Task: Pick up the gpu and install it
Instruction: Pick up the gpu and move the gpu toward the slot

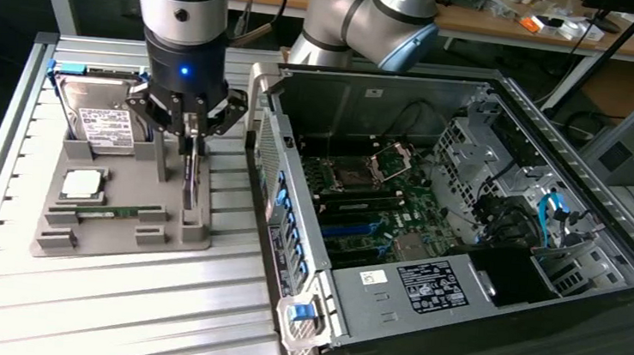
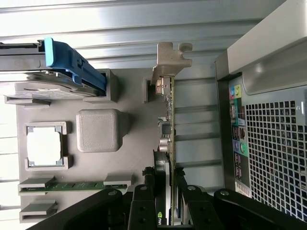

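Your hand (image 1: 190, 130) hangs straight down over the grey holder (image 1: 117, 233), and its two dark fingers (image 2: 144, 200) are closed narrowly on the gpu (image 1: 190, 179), one finger against each face of the card. You can see the grip best in the wrist view, where the card runs edge-on between the fingers with no gap showing on either side. The gpu stands upright on its long edge in a slot of the holder, along the holder's side nearest the computer case (image 1: 465, 199), and its lower edge sits down in that slot. One end of the card rests against a pale post (image 2: 170, 57) that rises from the holder. On the holder's far side from the case, a hard drive (image 1: 104, 120) with a white label leans upright at the back corner, with a blue clip (image 2: 72, 62) on it. A square processor (image 1: 81, 183) lies flat in its own recess in the holder's middle part, and a slim green memory stick (image 1: 119, 210) stands on its long edge in a slot just beside the processor, toward the holder's front. The holder rests on the slatted metal desk (image 1: 109, 314). The case stands just beside the holder with its side panel off, and its motherboard (image 1: 373, 200) is open to view.
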`<move>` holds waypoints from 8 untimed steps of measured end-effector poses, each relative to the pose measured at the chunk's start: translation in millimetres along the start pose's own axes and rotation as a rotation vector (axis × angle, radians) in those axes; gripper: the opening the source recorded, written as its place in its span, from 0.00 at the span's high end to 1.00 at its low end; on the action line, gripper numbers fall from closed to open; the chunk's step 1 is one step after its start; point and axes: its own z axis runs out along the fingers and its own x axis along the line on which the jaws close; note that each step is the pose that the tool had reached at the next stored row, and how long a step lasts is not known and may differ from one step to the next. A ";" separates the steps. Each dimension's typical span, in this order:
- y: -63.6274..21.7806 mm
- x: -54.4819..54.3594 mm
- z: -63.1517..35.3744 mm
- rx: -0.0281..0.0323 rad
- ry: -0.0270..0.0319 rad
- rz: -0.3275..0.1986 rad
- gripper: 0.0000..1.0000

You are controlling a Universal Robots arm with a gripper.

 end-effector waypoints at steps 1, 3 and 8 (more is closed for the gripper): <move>0.0 0.0 -0.5 -0.0003 0.0001 0.000 0.73; 0.1 -0.1 -2.0 -0.0029 0.0003 0.000 0.73; 0.3 -0.1 -5.6 -0.0052 0.0004 0.000 0.73</move>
